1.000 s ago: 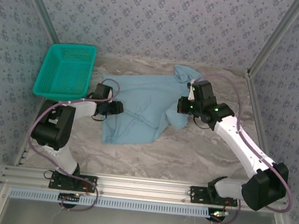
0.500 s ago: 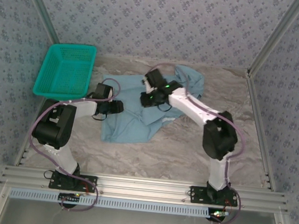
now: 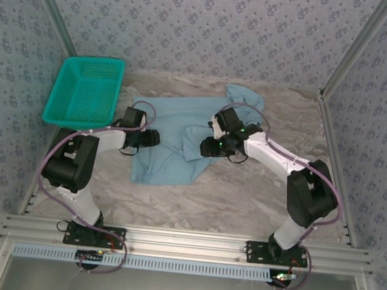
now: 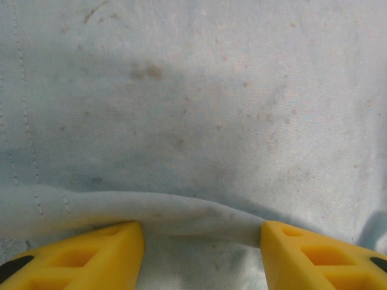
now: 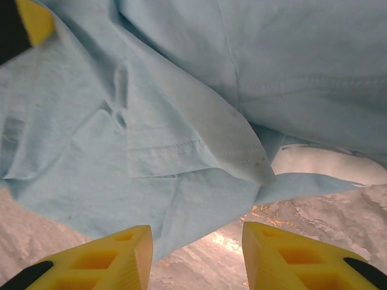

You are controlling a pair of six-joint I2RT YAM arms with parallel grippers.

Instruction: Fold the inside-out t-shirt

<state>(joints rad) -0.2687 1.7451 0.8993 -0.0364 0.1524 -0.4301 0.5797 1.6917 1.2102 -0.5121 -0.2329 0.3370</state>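
Left wrist view: the left gripper (image 4: 202, 232) is seen with its yellow, wedge-shaped fingers (image 4: 78, 260) set well apart. A soft, rounded ridge of the t-shirt (image 4: 199, 109) is bunched between the tips. Beyond them, smooth, faintly speckled cotton with a stitched seam is spread flat. The right gripper (image 5: 196, 238) is also held apart, with nothing gripped. Between its tips the glossy marbled table (image 5: 314, 211) is exposed, and just beyond them a hemmed, creased flap of the shirt is laid.

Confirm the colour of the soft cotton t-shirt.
Light sky-blue; the t-shirt shows best in the top external view.
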